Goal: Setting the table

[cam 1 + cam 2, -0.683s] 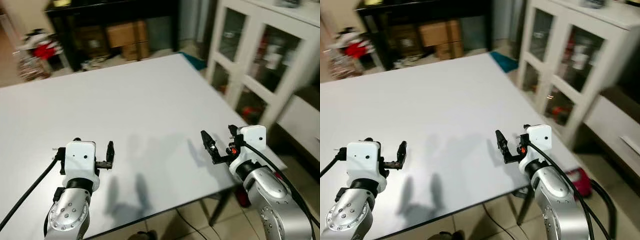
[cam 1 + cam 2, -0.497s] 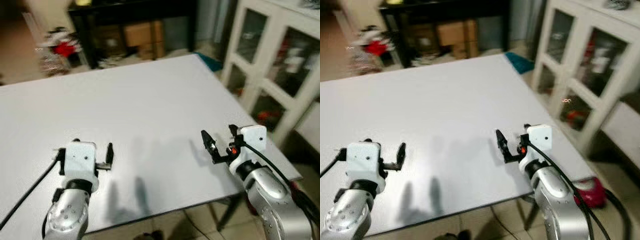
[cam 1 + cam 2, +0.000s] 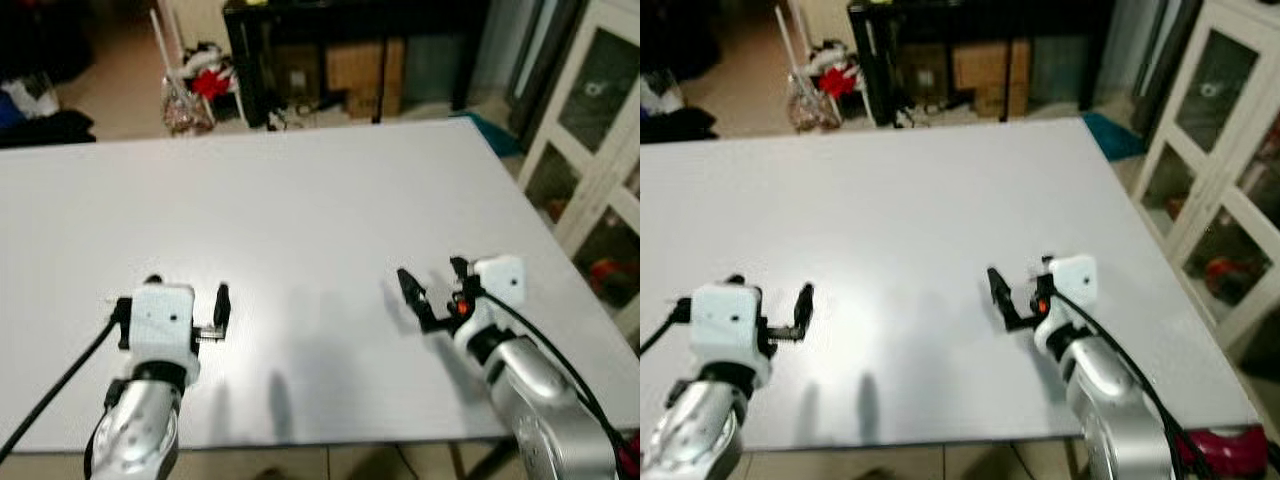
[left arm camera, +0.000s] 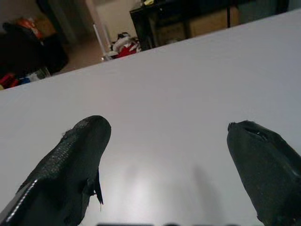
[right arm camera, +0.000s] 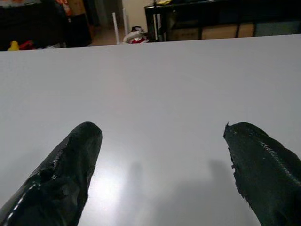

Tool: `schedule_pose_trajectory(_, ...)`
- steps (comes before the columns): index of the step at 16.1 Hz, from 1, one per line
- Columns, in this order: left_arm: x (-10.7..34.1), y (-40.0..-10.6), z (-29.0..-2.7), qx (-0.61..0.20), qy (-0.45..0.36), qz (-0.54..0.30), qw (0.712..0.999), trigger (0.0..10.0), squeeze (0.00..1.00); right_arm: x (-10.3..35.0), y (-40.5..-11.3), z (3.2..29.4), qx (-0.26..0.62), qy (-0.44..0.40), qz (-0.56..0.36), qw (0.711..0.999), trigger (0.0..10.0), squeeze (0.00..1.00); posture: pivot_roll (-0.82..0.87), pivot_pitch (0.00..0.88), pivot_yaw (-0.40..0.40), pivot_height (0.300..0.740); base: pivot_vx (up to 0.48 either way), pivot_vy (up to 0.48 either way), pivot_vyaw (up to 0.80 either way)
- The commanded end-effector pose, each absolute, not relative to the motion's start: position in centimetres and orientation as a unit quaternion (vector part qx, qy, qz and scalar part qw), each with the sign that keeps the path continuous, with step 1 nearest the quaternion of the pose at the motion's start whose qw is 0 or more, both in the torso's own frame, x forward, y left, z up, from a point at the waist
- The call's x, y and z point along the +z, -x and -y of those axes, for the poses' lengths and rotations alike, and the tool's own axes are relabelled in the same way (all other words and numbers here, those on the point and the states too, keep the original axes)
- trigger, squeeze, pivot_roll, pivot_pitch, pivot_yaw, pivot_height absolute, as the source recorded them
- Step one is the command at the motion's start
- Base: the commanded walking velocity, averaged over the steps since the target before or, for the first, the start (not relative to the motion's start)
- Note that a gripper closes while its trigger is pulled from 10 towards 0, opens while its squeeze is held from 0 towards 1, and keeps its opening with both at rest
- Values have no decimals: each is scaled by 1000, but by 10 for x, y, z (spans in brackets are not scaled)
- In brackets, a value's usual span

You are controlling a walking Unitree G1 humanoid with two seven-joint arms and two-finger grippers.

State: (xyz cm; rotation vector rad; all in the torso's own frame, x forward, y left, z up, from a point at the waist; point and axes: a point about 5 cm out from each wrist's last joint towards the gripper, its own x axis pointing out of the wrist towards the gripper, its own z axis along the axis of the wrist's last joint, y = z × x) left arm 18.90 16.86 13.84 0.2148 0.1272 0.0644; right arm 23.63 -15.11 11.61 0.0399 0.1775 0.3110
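A white bench (image 3: 300, 200) stretches ahead. The left hand (image 3: 190, 305) and right hand (image 3: 432, 290) hover above its near edge, well apart, each with fingers spread and holding nothing. A glass-doored white cabinet (image 3: 600, 150), somewhat blurred, stands at the right.

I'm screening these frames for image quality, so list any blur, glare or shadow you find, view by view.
Left eye view: soft overall; faint finger shadows on the plain white table to the right of the left gripper. Right eye view: pale glare patch on the tabletop near the left gripper; the white glass-door cabinet is smeared. Left wrist view: black fingers fairly sharp. Right wrist view: fingers fairly sharp too, with a bright sheen between them.
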Motion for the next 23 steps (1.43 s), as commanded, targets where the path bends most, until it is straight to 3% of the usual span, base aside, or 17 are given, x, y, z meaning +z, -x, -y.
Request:
schedule_pose_trajectory(1, 137, -186, -176, 47, -121, -70, 989, 10000, 0, 117, -238, 141, 177, -32, -85, 980, 10000, 1000, -60, 0, 55, 740, 0, 382, 800)
schedule_pose_trajectory(23, 143, -179, -186, 71, -146, -73, 984, 10000, 0, 116, -248, 129, 202, -40, -77, 975, 10000, 1000, -9, 0, 5, 740, 0, 381, 783)
